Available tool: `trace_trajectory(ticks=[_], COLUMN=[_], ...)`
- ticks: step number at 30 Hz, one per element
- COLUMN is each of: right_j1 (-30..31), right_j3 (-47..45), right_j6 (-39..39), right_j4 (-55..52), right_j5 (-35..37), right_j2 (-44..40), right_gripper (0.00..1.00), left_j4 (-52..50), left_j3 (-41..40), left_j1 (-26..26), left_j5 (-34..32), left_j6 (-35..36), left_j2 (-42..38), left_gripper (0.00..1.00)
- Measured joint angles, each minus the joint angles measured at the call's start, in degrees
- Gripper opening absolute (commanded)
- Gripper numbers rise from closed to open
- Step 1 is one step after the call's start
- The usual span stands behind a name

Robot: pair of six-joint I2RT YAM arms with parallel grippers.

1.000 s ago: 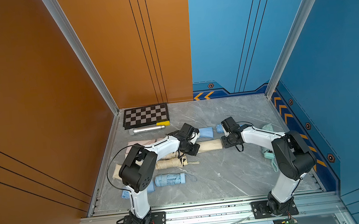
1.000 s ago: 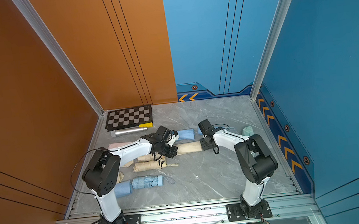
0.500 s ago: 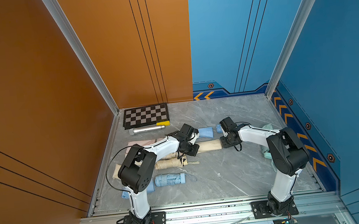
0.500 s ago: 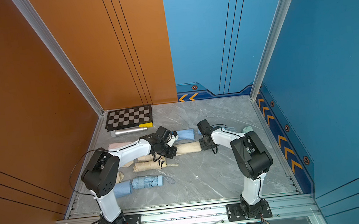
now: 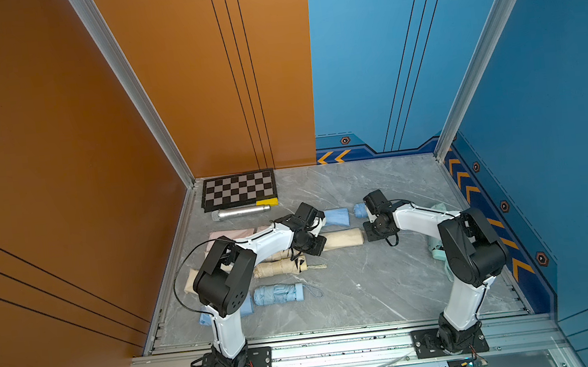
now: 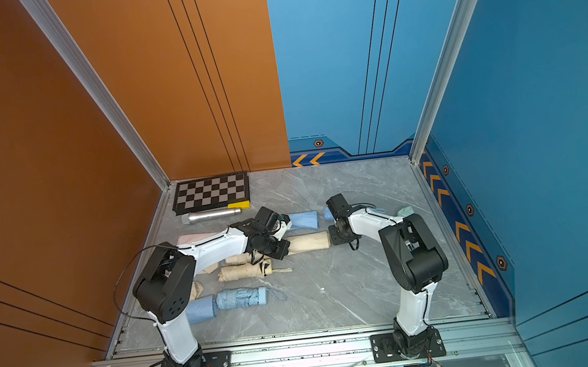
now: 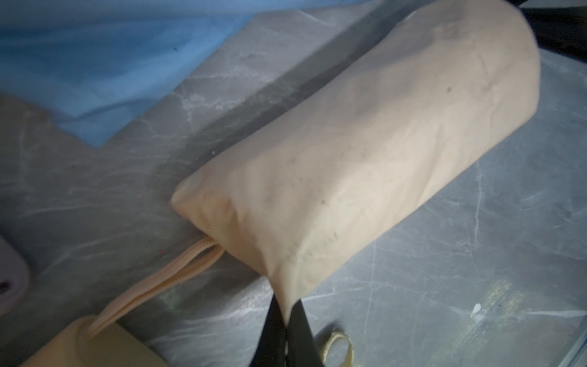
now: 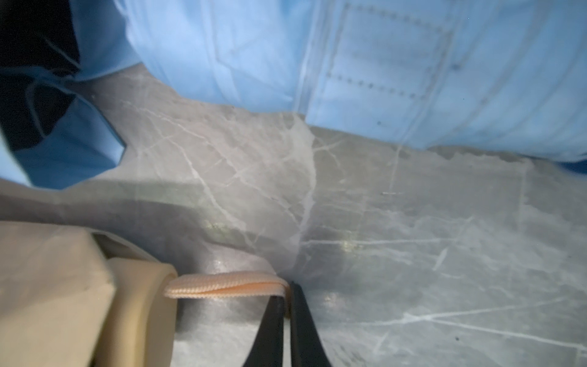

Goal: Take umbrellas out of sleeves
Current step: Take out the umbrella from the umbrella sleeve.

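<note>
A cream sleeve [image 5: 341, 239] [image 6: 310, 242] lies across the middle of the floor between both arms. My left gripper [image 5: 319, 245] [image 7: 287, 306] is shut on a pinch of fabric at the sleeve's [image 7: 365, 152] closed end. At the other end a cream umbrella handle [image 8: 139, 311] sticks out of the sleeve [image 8: 47, 286]. My right gripper [image 5: 368, 234] [image 8: 287, 305] is shut on the handle's wrist cord [image 8: 228, 286]. The umbrella's canopy is hidden inside the sleeve. Just behind lie a light blue sleeve [image 5: 337, 217] and a light blue umbrella [image 5: 359, 210] [image 8: 349, 63].
A checkerboard [image 5: 239, 190] and a silver cylinder [image 5: 241, 212] sit at the back left. Near the left arm lie a bare cream umbrella [image 5: 281, 267], a bare light blue umbrella [image 5: 278, 294], a pink sleeve [image 5: 232, 234] and a blue sleeve [image 5: 246, 307]. Mint fabric [image 5: 437, 210] lies by the right wall.
My right gripper has closed onto the cream wrist cord, and the right arm's elbow has swung slightly left. The left arm holds still on the sleeve.
</note>
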Motion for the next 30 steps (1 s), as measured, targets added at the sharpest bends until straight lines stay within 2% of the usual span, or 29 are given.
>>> trace_trajectory(ticks=[3, 30], right_j1=[-0.3, -3.5], right_j3=[0.0, -0.7], right_j6=[0.4, 2.6], right_j4=[0.0, -0.5], right_j5=[-0.2, -0.3], right_j2=[0.0, -1.3], right_gripper=[0.0, 0.0], left_j4=[0.2, 1.2], left_j3=[0.0, -0.2], left_j1=[0.0, 0.0], left_j5=[-0.2, -1.4], left_j6=[-0.3, -0.9], left_j2=[-0.2, -1.0], left_gripper=[0.0, 0.0])
